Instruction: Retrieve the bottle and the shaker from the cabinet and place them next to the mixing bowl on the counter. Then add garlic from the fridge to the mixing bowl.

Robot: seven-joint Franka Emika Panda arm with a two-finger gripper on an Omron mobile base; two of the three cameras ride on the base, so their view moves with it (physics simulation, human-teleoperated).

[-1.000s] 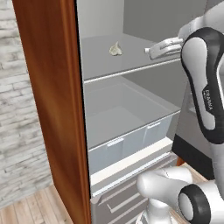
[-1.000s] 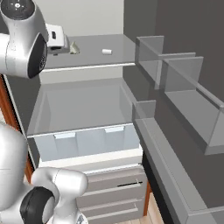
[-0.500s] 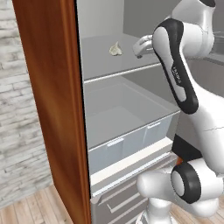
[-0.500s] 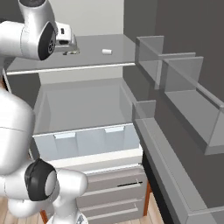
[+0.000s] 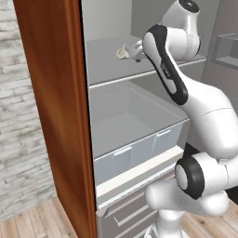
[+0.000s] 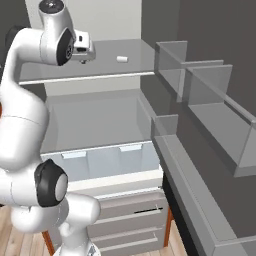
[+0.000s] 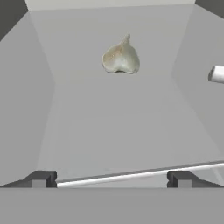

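Observation:
A pale, brownish garlic bulb (image 7: 121, 58) lies on the fridge's upper grey shelf (image 5: 102, 65), pointed tip toward the back wall. In the left base view the garlic (image 5: 122, 52) is just left of my gripper (image 5: 137, 49). My gripper (image 7: 111, 178) is open, with both dark fingertips (image 7: 41, 178) wide apart at the shelf's front edge. Nothing is between them, and the garlic sits well ahead, slightly right of centre. In the right base view the hand (image 6: 82, 50) hovers at the shelf's left part.
A small white cylinder (image 6: 122, 59) lies on the same shelf, right of the garlic (image 7: 217, 74). Below is a clear drawer (image 5: 135, 139). The brown cabinet side (image 5: 51, 116) stands on the left, and the open door's bins (image 6: 200, 95) on the right.
The arm has swung left along the upper shelf, bringing the open gripper up close beside the garlic. The garlic and the white cylinder have not moved.

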